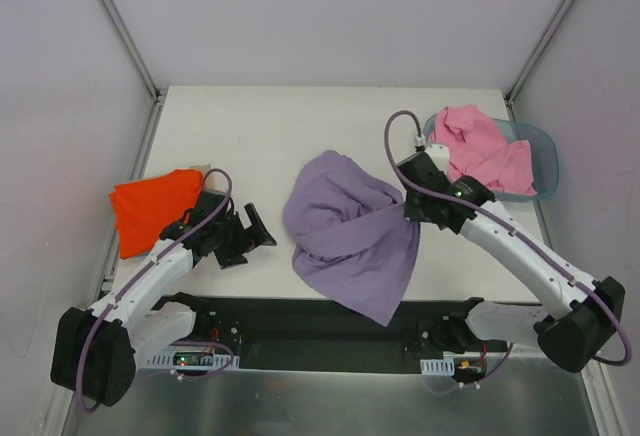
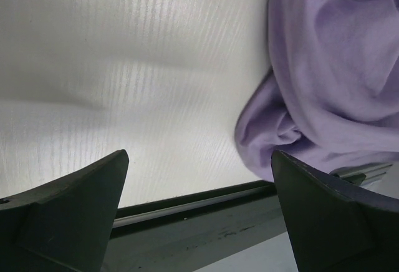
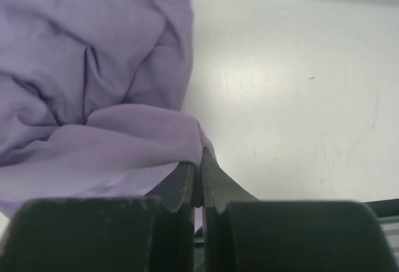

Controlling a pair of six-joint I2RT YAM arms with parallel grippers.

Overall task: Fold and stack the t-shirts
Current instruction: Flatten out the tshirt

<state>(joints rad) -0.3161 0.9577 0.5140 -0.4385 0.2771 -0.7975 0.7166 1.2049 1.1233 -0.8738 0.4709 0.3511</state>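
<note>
The lavender t-shirt (image 1: 350, 231) lies crumpled in the middle of the table, its lower corner hanging over the near edge. My right gripper (image 1: 412, 208) is shut on its right edge; the right wrist view shows the cloth (image 3: 93, 128) pinched between the closed fingers (image 3: 201, 160). My left gripper (image 1: 258, 234) is open and empty, just left of the shirt, which shows in the left wrist view (image 2: 336, 78). The orange-red t-shirt (image 1: 150, 208) lies at the left edge. The pink t-shirt (image 1: 480, 151) sits in the basket. The teal t-shirt is out of view.
The grey-blue plastic basket (image 1: 545, 156) stands at the back right of the table (image 1: 290, 126). A dark rail (image 2: 206, 213) runs along the table's near edge under my left gripper. White walls enclose the sides and back.
</note>
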